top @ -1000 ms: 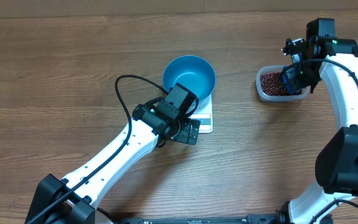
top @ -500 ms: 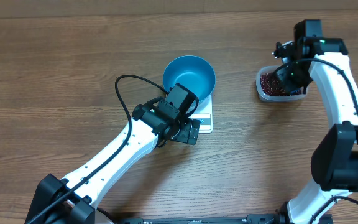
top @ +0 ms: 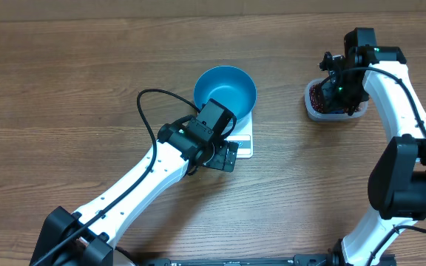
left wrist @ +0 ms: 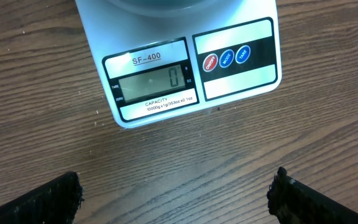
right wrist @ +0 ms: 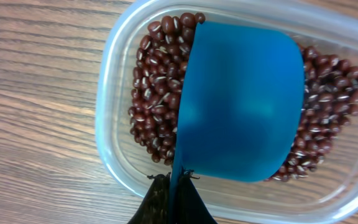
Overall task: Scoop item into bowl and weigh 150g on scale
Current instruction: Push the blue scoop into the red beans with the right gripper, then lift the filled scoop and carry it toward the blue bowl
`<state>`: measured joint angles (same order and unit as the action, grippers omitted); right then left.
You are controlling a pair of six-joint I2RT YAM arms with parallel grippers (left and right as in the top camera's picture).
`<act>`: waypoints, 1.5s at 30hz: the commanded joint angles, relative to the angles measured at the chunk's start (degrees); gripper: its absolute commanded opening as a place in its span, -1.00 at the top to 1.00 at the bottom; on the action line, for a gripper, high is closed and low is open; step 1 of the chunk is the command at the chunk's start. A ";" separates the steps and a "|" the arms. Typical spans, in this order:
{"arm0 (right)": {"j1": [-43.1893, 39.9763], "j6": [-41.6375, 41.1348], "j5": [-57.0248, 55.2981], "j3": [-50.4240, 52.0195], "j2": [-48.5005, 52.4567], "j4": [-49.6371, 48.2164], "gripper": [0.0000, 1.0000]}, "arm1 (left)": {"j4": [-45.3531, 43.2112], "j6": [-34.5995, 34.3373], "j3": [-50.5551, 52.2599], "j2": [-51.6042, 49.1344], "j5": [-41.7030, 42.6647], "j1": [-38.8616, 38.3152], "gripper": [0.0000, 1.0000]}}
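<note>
Wood table (top: 65, 74) | bowl (left wrist: 166, 2) cut off | L jaws wide | R jaws clamp scoop (right wrist: 241, 106), hides beans (right wrist: 157, 106)

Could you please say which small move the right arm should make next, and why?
Probably dip the small blue plastic scoop, clamped in the right pincer, into the dark red-brown beans: it sits empty over the clear plastic tub, and the white square scale reads zero.

White shells with black joints are showing on left arm (top: 143, 177) and right arm (top: 409, 103); a black cable (top: 140, 103) is looping behind the black jaws of the left gripper (left wrist: 176, 199).
</note>
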<state>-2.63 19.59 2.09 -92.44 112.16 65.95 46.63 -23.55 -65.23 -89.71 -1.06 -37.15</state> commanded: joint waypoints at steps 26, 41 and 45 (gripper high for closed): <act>-15.21 1.49 33.70 1.42 2.84 2.58 0.93 | -0.20 1.07 0.33 -0.42 0.66 -0.02 -0.99; -23.65 6.14 45.31 1.42 2.84 3.63 0.93 | -0.20 1.07 0.33 -0.42 0.66 0.00 -0.99; -25.79 6.47 48.19 1.42 2.84 4.02 0.93 | -0.20 1.05 0.33 -0.42 0.66 0.00 -0.99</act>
<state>-26.87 24.23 44.38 -91.37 114.93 69.93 46.65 -23.55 -65.23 -89.71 -1.06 -37.15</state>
